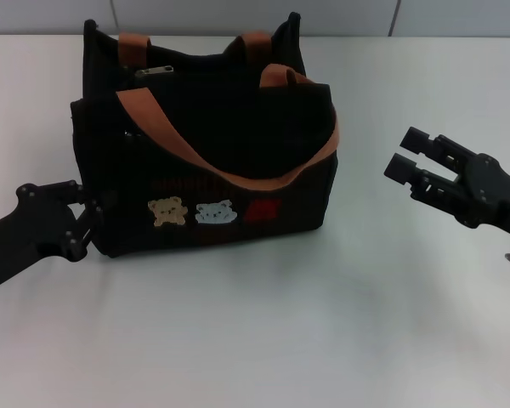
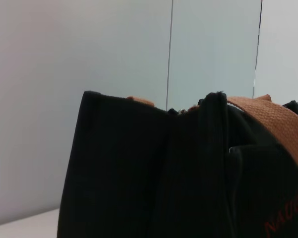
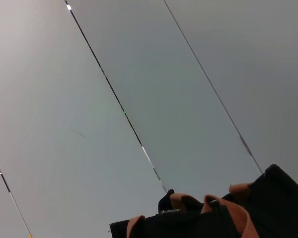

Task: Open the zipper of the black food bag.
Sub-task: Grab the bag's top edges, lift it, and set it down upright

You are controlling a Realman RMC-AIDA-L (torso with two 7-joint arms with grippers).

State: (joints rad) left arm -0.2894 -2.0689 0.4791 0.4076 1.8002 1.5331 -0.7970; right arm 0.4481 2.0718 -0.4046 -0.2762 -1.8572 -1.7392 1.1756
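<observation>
The black food bag (image 1: 206, 161) stands upper centre of the head frame, soft-sided and likely to buckle. The zipper (image 1: 155, 72) pull lies near its upper-left end. Left gripper (image 1: 92, 217) touches the bag's lower-left corner, its spread unclear; right gripper (image 1: 405, 153), at right, gapes.

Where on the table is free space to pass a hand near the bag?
Bare table lies in front of the black food bag, and between it and the right tool. It is crowded at the bag's left end, where the left tool sits close.
</observation>
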